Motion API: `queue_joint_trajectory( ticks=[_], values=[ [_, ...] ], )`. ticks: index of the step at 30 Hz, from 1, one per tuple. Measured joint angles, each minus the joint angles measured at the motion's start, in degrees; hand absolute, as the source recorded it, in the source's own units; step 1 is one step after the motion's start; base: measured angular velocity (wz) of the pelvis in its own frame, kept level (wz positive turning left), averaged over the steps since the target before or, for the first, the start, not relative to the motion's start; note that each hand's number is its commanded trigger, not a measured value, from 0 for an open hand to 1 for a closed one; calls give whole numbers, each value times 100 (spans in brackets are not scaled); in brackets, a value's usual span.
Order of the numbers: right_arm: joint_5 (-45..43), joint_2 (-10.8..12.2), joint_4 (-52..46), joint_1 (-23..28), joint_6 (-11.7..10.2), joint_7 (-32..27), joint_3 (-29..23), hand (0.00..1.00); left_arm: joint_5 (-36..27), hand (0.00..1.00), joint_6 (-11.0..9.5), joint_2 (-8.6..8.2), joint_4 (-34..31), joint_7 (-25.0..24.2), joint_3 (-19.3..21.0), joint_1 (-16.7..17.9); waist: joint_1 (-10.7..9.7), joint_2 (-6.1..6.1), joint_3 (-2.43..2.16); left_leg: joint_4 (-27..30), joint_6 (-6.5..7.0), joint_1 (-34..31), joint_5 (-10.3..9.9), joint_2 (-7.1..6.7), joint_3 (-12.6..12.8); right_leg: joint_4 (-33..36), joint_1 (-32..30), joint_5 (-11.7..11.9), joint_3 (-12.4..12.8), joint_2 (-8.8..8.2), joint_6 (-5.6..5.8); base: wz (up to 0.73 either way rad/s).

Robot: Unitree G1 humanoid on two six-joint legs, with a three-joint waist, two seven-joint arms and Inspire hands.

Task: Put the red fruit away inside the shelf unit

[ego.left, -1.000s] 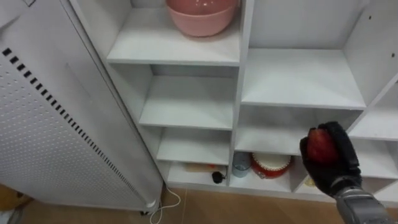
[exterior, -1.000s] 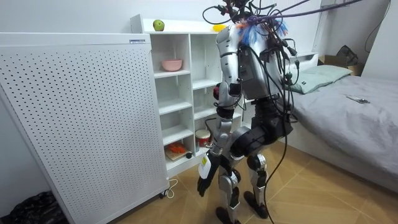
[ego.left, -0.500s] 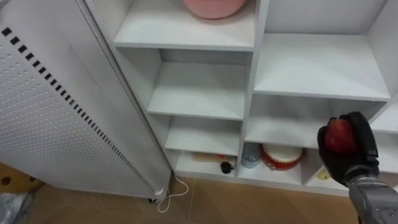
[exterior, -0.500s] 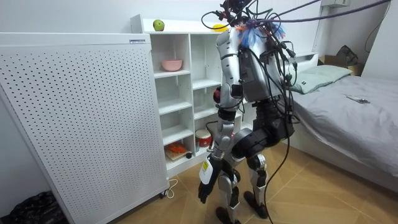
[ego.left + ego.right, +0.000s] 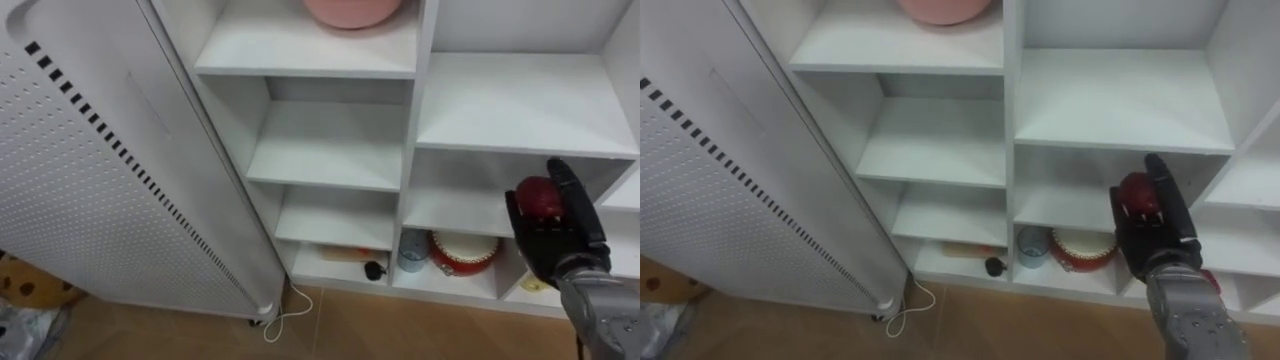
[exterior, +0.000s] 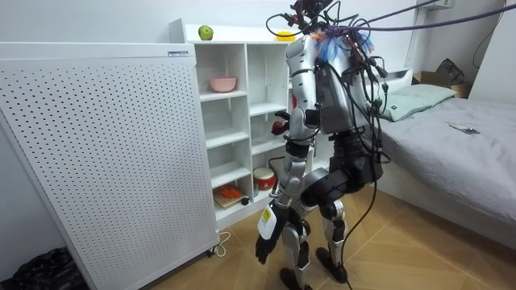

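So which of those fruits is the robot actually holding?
The red apple, gripped in its right hand; the green apple and the yellow fruit sit on top of the closet.

Pink bowl; perforated panel left; blue cup beside red tin.

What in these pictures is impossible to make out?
Pink bowl, eye views: cut off by the top edge, so its contents are unseen.
Yellowish thing on the bottom shelf, left eye view: mostly hidden behind the right hand holding the red fruit.
Small dark object on the bottom shelf: too small to name.
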Motion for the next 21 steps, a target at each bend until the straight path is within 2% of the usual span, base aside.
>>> queue_joint_trajectory(
  ticks=[2, 8, 21],
  values=[
    [-1, 0, 5, 0, 7, -4, -5, 0, 0, 0, 3, 2, -68, 0, 2, 38, 4, 48, -8, -9, 6, -41, -3, -5, 5, 10, -34, -25, 4, -7, 5, 0],
    [10, -18, 9, 0, 10, -14, -27, 0, -30, 0, 12, 11, -292, -7, 2, 322, 6, 83, -28, -15, 15, -106, -4, -9, 94, 71, -180, -30, 11, -76, 6, -5],
    [111, -32, 9, 2, 0, -14, -94, 0, -82, 0, 10, 10, -395, 67, 0, 333, -7, 90, -33, -33, 13, -98, -4, -7, 106, 63, -169, -32, -55, -94, -4, 0]
  ],
)
